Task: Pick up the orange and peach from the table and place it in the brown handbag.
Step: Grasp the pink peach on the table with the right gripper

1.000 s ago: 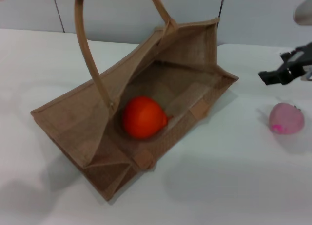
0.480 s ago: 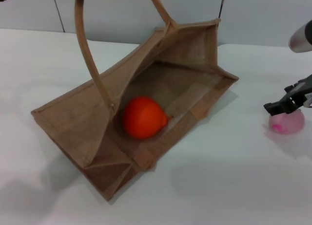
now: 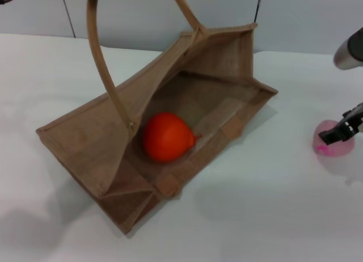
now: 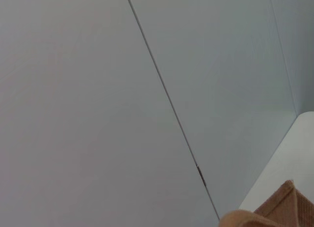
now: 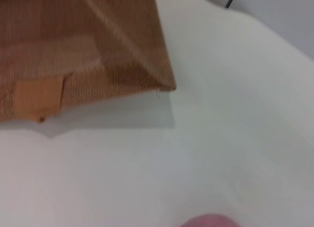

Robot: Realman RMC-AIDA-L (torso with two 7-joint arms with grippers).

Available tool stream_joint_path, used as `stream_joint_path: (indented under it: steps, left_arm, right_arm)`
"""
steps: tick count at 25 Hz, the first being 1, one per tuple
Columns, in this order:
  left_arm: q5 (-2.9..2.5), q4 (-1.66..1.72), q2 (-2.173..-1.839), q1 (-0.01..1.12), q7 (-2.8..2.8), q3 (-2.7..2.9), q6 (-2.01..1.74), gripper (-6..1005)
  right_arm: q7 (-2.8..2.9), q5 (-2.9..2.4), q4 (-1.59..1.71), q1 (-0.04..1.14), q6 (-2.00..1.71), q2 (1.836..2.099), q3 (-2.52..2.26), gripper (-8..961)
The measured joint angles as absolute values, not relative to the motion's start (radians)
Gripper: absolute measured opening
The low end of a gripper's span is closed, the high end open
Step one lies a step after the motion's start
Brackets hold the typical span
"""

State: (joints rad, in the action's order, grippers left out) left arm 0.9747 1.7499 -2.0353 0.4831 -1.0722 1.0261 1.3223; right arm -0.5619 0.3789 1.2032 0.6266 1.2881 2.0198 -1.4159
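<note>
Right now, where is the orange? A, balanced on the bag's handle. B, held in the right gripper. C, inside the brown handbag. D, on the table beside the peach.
C: the orange lies inside the open brown handbag, while the peach sits on the table under the right gripper.

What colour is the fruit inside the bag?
Bright orange-red: the orange in the brown handbag, clearest in the head view.

The brown handbag [image 3: 187, 97] is tan-brown woven jute with lighter tan handles [image 3: 102, 63] and paler tan patches on its weave. The orange [image 3: 166, 137] inside it is bright orange-red, while the peach [image 3: 330, 144] at the right is pale pink with a brighter pink patch. The right gripper [image 3: 340, 131] is black, and the desk [image 3: 261, 205] is plain white against a light grey wall [image 4: 98, 89] crossed by a thin dark seam.
</note>
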Motion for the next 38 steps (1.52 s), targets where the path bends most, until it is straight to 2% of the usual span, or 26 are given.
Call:
stream_joint_path:
  steps: [32, 38]
  left_arm:
    - [0.973, 1.718, -2.034, 0.492, -1.077, 1.029, 1.322, 122]
    - [0.973, 1.718, -2.034, 0.492, -1.077, 1.029, 1.322, 122]
  right_arm:
    - [-0.568, 0.365, 1.020, 0.724, 1.320, 2.020, -1.428, 724]
    - [-0.565, 0.365, 1.017, 0.735, 1.329, 2.020, -1.418, 688]
